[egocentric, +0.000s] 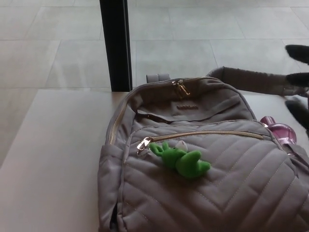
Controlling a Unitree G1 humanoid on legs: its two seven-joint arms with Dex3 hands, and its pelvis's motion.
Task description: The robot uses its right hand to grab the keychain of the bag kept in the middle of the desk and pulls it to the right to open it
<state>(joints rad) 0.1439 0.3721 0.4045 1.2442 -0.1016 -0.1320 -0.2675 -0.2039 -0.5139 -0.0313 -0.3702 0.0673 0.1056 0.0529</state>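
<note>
A grey quilted backpack (203,179) lies flat on the pale desk (53,159), filling the middle and right of the head view. A green plush keychain (181,160) rests on its front, clipped to the gold zip pull (143,144) at the left end of the front pocket's shut zip. My right hand (297,77) shows at the right edge, over the bag's shoulder strap (256,79), its three black fingers spread apart and holding nothing. It is well to the upper right of the keychain. My left hand does not show.
A pink rounded object (280,131) lies beside the bag's right side. A black vertical post (116,43) stands behind the desk's far edge, with tiled floor beyond. Bare desk lies left of the bag.
</note>
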